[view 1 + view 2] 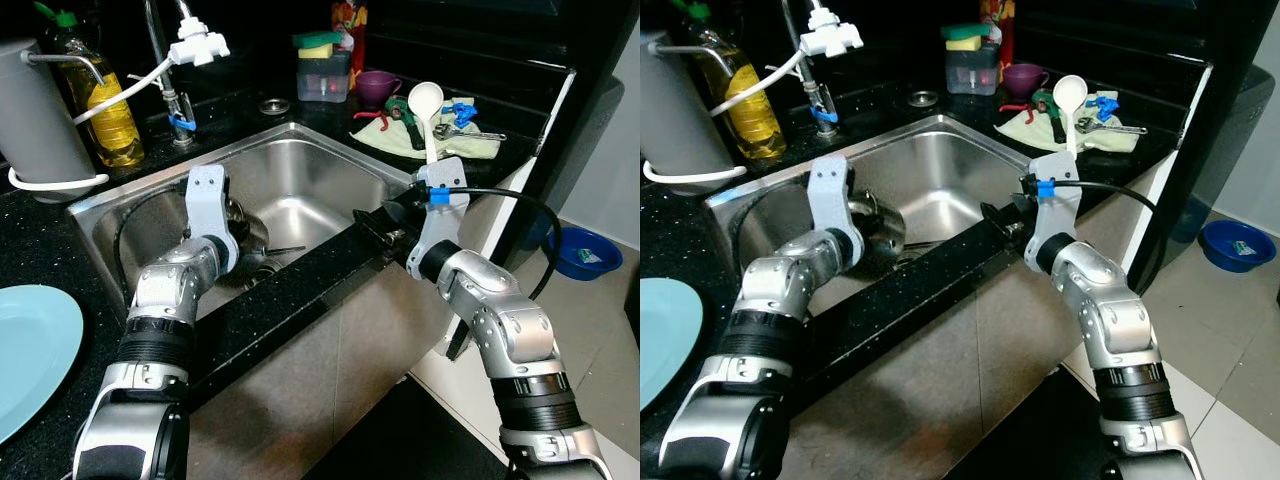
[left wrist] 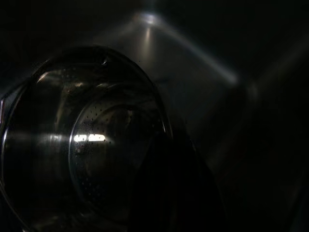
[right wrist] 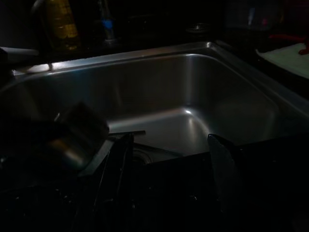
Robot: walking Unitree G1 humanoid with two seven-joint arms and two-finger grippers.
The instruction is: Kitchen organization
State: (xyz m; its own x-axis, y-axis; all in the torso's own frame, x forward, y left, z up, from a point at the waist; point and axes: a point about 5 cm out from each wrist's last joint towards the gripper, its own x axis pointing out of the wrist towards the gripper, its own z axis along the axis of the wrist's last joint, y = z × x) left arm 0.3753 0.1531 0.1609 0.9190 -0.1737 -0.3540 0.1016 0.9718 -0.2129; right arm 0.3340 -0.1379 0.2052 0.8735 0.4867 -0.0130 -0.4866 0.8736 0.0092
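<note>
On the black bench (image 1: 30, 250), from the left: one pale blue plate (image 1: 30, 345), one oil bottle (image 1: 105, 105), one steel sink (image 1: 320, 165). The left pincer (image 1: 875, 235) reaches into the sink at a steel strainer bowl (image 1: 880, 225) — whether it grips, I cannot tell. Its wrist view alone shows the bowl's perforated inside (image 2: 96, 145). The right pincer (image 3: 169, 159) hovers over the sink's front rim, fingers apart. Farther right lie one white ladle (image 1: 427, 105) and one purple cup (image 1: 377, 87).

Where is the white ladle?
In the head views the ladle is on the counter right of the sink, resting on a green cloth among tools, near the purple cup.
</note>
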